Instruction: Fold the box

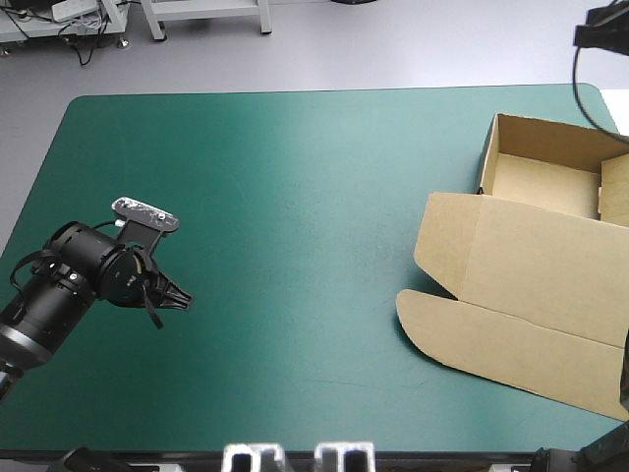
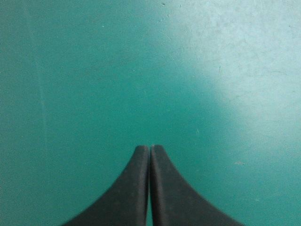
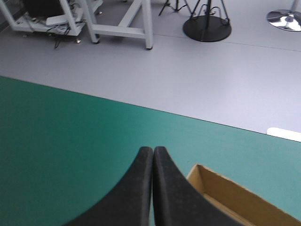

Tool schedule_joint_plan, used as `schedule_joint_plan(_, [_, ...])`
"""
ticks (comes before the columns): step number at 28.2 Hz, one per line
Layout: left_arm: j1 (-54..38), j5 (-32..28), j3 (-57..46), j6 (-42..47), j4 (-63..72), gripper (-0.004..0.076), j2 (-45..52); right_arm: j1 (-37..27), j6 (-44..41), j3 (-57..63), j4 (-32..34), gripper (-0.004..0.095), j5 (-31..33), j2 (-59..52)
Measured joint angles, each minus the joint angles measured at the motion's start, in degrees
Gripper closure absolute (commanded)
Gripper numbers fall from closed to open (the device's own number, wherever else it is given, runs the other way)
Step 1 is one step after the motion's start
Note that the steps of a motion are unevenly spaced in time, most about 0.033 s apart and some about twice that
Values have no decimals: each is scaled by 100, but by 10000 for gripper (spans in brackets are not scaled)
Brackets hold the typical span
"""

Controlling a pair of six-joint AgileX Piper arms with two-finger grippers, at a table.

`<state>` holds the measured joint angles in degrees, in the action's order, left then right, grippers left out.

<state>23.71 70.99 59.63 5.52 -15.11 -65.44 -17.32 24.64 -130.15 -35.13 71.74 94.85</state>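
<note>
From above, the brown cardboard box [image 1: 531, 265], an open tray with its lid flat, lies at the right edge of the teal-green table cover [image 1: 295, 197], well apart from the left gripper [image 1: 175, 298] at near left. Left wrist: its black fingers [image 2: 134, 193] are pressed together over bare cover. Right wrist: the right gripper [image 3: 153, 149] is likewise pressed together, the tray's corner just beside it (spread the fingers before reaching for any flap, I judge).

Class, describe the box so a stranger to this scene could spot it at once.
Find the teal-green table, then its far right corner. There sits the box, an open tray with its lid lying flat. It alone on the cover is brown board.
</note>
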Motion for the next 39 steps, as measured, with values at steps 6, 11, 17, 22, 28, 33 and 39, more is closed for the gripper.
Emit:
schedule_joint_plan(6, [0,-404,0,41,461,733,0,1769,2,2032,1318,925,0,-1170])
schedule_joint_plan(11, [0,-596,0,41,526,733,0,2236,2,3679,1798,925,0,-1972])
schedule_joint_plan(17, [0,-607,0,41,561,733,0,2270,-11,5473,2002,925,-15,-2944])
schedule_joint_plan(22, [0,-615,0,-241,977,733,0,2270,-57,6815,2096,925,-452,-3748])
schedule_joint_plan(28, [0,-669,0,-394,1222,733,0,2270,-95,7624,2218,925,-618,-4412])
schedule_joint_plan(33, [0,-568,0,-394,1445,733,0,2270,-403,7770,2421,925,-526,-4490])
schedule_joint_plan(39, [0,-472,0,-394,1821,733,6,2270,-511,7780,2472,925,-394,-4491])
